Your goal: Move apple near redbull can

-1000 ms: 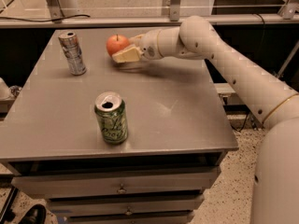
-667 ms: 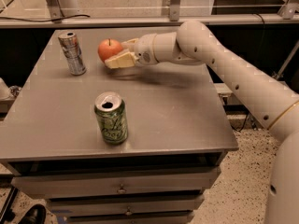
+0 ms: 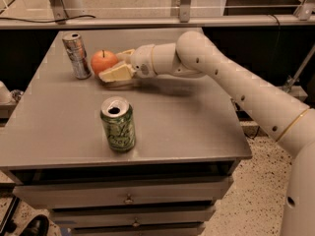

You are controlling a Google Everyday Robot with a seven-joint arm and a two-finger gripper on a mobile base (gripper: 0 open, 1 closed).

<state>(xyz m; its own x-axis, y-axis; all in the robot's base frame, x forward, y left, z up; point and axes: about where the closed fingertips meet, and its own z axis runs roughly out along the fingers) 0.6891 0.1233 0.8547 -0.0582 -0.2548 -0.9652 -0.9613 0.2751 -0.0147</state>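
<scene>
The red-orange apple (image 3: 102, 61) is low over the grey table (image 3: 197, 127) at its far left, just right of the slim silver redbull can (image 3: 77, 55), with a narrow gap between them. My gripper (image 3: 111, 64) reaches in from the right, and its pale fingers (image 3: 117, 74) are closed on the apple's right side. The redbull can stands upright near the table's back left corner. I cannot tell whether the apple touches the tabletop.
A wider green can (image 3: 118, 125) with an open top stands upright near the table's front, left of centre. My white arm (image 3: 231, 77) spans the table's right side. Drawers (image 3: 128, 198) sit below the tabletop. A rail (image 3: 162, 21) runs behind the table.
My gripper has carried the apple leftward across the back of the table, from the middle to just beside the redbull can. Both cans have stayed put.
</scene>
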